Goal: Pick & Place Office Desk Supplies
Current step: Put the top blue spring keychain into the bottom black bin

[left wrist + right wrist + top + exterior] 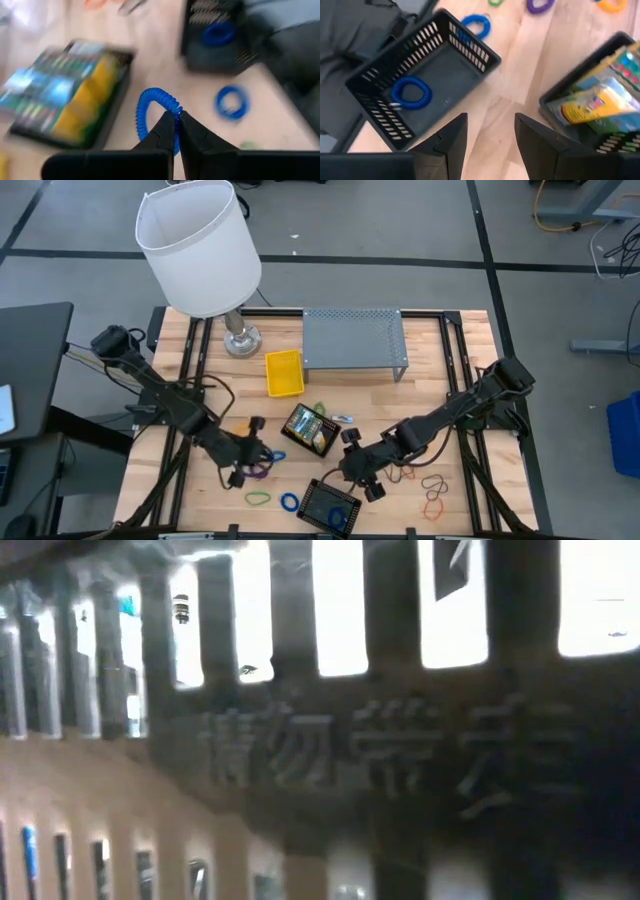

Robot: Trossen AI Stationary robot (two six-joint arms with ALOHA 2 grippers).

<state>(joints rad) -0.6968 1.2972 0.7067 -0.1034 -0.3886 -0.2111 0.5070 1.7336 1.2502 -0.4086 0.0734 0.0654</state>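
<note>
You see the left gripper [250, 463] low over the bench [440, 350], beside a crayon box [309, 429]. The right gripper [362, 477] hangs just beside a black basket [329, 504]. Loose bands [434, 494] lie right of it, a lamp [199, 250] stands behind.
</note>
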